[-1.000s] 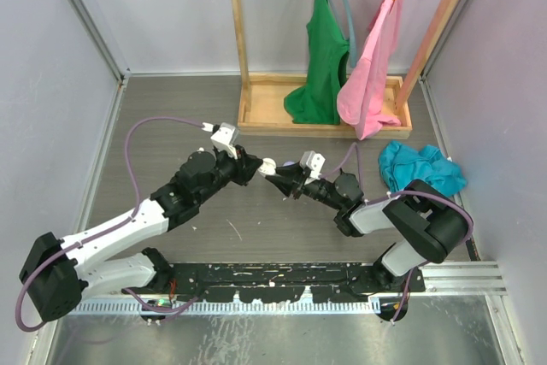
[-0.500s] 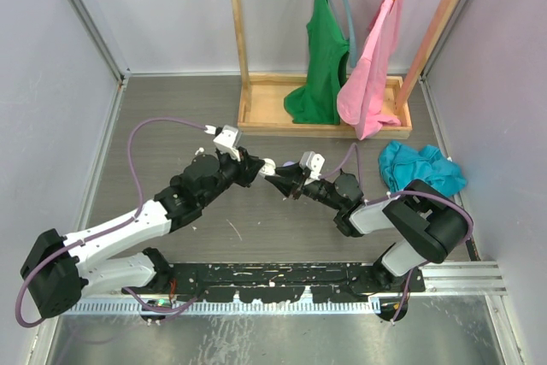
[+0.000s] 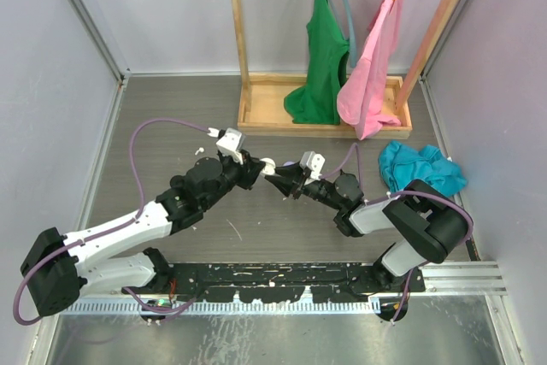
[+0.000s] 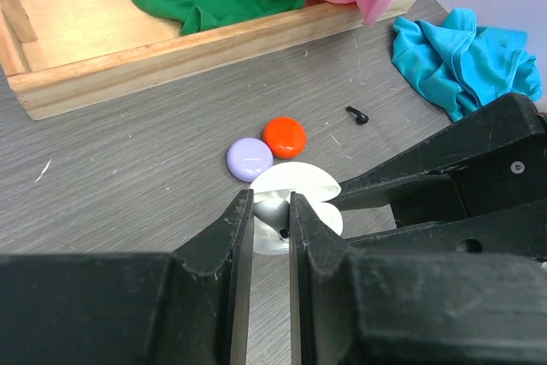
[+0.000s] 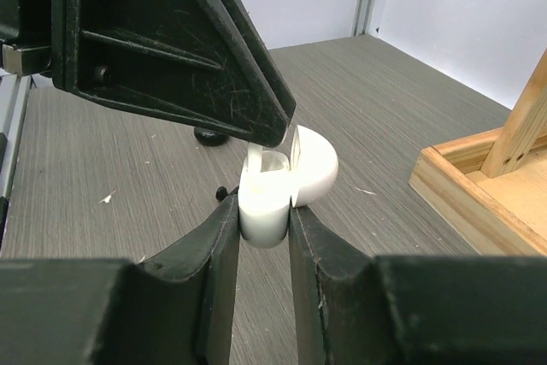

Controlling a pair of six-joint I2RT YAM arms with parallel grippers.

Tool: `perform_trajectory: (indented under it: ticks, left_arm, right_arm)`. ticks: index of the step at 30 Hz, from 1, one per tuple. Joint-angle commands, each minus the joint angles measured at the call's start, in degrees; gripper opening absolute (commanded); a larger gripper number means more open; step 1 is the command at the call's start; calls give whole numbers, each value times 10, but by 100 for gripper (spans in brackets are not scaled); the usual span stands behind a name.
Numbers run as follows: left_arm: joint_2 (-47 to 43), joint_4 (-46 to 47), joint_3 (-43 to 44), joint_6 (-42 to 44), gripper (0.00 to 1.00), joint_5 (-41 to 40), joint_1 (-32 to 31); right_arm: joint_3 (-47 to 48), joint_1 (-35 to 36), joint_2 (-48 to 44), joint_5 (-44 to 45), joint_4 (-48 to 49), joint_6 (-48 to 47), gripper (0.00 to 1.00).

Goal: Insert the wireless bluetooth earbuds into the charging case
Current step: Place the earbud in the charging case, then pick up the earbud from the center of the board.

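The white charging case (image 5: 278, 194) hangs above the table with its lid (image 5: 316, 168) open, and my right gripper (image 5: 263, 211) is shut on its body. My left gripper (image 4: 271, 201) is shut on a pale white earbud (image 4: 275, 214), held right at the case (image 4: 299, 185) opening; its stem (image 5: 254, 158) shows just above the case's well. In the top view the two grippers meet mid-table, left gripper (image 3: 255, 168) against right gripper (image 3: 275, 175), with the case (image 3: 268, 163) between them. A black earbud (image 4: 357, 114) lies loose on the table beyond.
A red disc (image 4: 285, 136) and a lilac disc (image 4: 249, 159) lie on the table under the case. A wooden rack base (image 3: 256, 117) with green and pink garments stands at the back. A teal cloth (image 3: 423, 168) lies to the right.
My left gripper has edged right with the earbud, closing the gap to the case. The right gripper and case have stayed put.
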Motion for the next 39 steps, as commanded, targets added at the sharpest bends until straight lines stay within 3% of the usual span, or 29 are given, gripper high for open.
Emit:
perform_trajectory:
  ticks: [1, 14, 22, 30, 39]
  left_arm:
    - [1, 18, 9, 13, 11, -16, -10]
    - [-30, -35, 39, 2, 47, -10, -16]
    - [-46, -159, 100, 52, 55, -75, -4]
    - [33, -261, 150, 65, 61, -77, 108]
    - [160, -321, 214, 76, 65, -11, 246]
  right_arm:
    - [20, 4, -8, 5, 61, -5, 1]
    - [9, 4, -5, 15, 62, -16, 1]
    - [-22, 3, -15, 45, 60, -35, 1]
    - [-58, 3, -57, 55, 44, -39, 1]
    - [-81, 3, -110, 67, -22, -69, 1]
